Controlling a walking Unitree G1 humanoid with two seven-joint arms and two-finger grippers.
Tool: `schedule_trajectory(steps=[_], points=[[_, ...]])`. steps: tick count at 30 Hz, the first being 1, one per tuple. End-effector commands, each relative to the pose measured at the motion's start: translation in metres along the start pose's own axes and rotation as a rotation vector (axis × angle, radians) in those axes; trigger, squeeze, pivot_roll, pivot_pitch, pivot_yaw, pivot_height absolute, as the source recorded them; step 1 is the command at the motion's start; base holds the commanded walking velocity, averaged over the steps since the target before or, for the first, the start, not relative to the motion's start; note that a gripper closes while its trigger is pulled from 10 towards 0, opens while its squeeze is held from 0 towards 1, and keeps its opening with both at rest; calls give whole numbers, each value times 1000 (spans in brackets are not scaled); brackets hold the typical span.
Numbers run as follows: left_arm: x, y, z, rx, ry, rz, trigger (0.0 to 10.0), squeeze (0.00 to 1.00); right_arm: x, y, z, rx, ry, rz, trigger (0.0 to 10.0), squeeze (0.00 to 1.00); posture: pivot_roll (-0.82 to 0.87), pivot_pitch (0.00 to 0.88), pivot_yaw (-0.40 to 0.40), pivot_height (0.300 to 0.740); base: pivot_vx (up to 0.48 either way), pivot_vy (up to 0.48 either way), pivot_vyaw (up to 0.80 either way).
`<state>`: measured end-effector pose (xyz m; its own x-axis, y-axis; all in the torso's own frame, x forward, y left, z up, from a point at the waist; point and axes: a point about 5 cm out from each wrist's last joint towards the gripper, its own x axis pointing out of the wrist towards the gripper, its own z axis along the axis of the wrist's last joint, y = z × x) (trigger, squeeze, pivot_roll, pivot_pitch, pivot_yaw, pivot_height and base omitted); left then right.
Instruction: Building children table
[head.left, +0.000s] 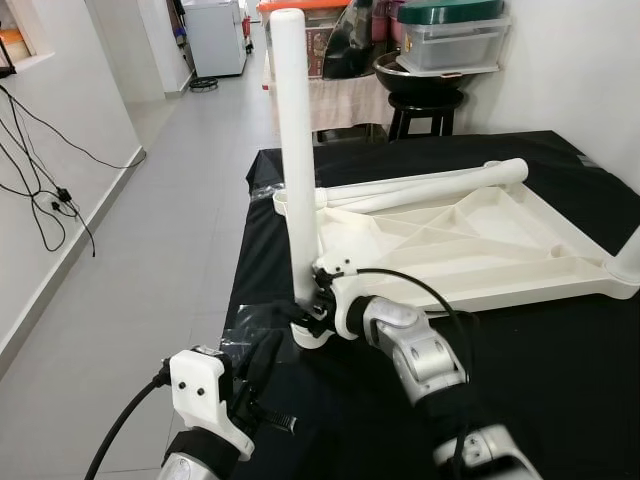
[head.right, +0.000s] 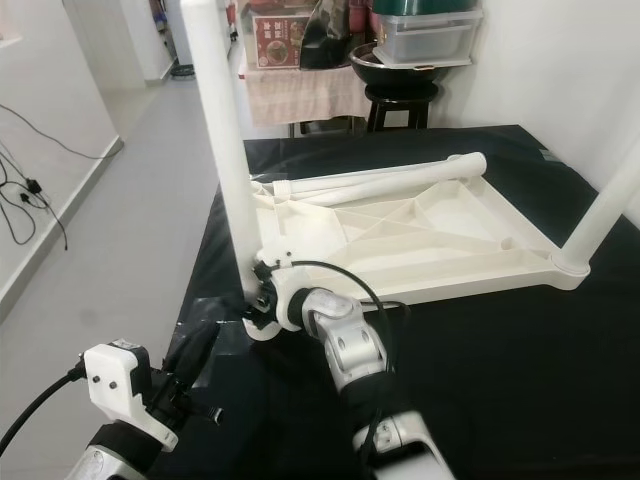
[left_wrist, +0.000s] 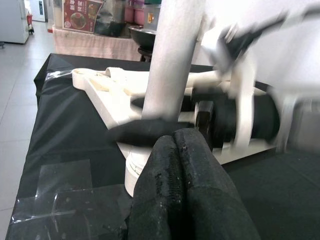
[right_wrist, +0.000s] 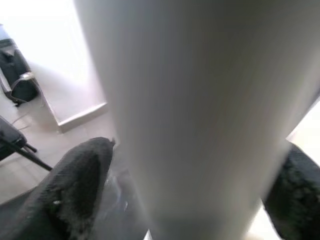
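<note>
Right wrist view: white table leg sits between the right gripper fingers, open around it near its base | risk: leg tilts out of corner socket of upturned tabletop if grip slips | left gripper pressed closed, just beside leg.

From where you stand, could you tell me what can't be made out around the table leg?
- Socket under the upright leg: hidden by the right claw, eye views.
- Far-corner leg: top cut off by the picture edge.
- Right arm: blurred in the left wrist view, behind the left claw.
</note>
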<state>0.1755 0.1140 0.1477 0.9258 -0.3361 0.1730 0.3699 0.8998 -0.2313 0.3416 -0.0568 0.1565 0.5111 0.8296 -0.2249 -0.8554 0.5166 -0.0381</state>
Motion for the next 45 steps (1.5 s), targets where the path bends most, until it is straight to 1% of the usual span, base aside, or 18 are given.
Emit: schedule_trajectory(steps=[1,3,4,6,7,11,12,13,14,15,17,30,31,32,34,36,44,45], points=[[0,2,-4,-3,19,5,10000,0,5,2,12,-53,-31,125,10000,1000,-13,4,25,740,0,0,0],[0,2,-4,-4,19,3,10000,0,5,-1,15,-70,-23,174,10000,925,-13,4,25,740,0,0,0],[0,1,-4,-5,19,3,10000,0,4,-3,19,-74,-33,240,10000,706,-6,2,30,740,0,0,0],[0,1,-4,-5,19,2,10000,0,4,-5,23,-71,-50,303,10000,706,-6,2,30,740,0,0,0],[0,1,-4,-5,19,3,10000,0,4,-7,27,-57,-60,346,10000,0,-1,2,31,740,0,0,0],[0,1,-4,-4,19,4,10000,0,3,-10,29,-35,-56,425,10000,0,1,1,31,740,0,0,0],[0,1,-4,-3,19,3,10000,0,4,-11,27,-23,-43,440,8078,0,2,2,30,740,0,0,0],[0,1,-4,-3,19,3,10000,0,4,-11,27,-23,-43,440,8078,0,2,2,30,740,0,0,0],[0,1,-4,-3,20,3,10000,0,4,-13,26,-16,-36,452,3490,0,6,3,30,740,0,0,0],[0,0,-4,-2,20,2,10000,0,5,-14,25,-6,-37,451,549,0,7,5,29,740,0,0,0],[0,0,-4,-2,20,2,10000,0,5,-15,24,0,-39,450,0,0,7,5,29,740,0,0,0],[0,0,-1,-4,16,0,10000,0,-13,-31,-2,14,-29,233,0,0,-5,31,32,740,0,0,0],[-1,1,0,-3,17,-1,10000,0,-8,-37,-12,73,-12,-115,0,0,-1,38,21,740,0,0,0],[-2,2,2,-1,17,0,10000,0,-9,-22,-28,156,18,-287,0,0,-4,51,28,740,0,0,0],[-3,3,3,0,17,1,10000,0,-13,-11,-38,219,41,-399,0,0,-6,56,31,740,0,0,0],[-3,4,3,2,18,2,10000,0,-13,3,-39,172,40,-408,0,0,-22,54,50,740,0,0,0],[-1,5,1,3,22,0,10000,0,4,-2,-31,112,39,-342,0,0,-7,38,42,740,0,0,0],[-1,5,1,5,19,6,10000,0,6,0,-28,96,34,-299,10000,0,-2,35,39,740,0,0,0]])
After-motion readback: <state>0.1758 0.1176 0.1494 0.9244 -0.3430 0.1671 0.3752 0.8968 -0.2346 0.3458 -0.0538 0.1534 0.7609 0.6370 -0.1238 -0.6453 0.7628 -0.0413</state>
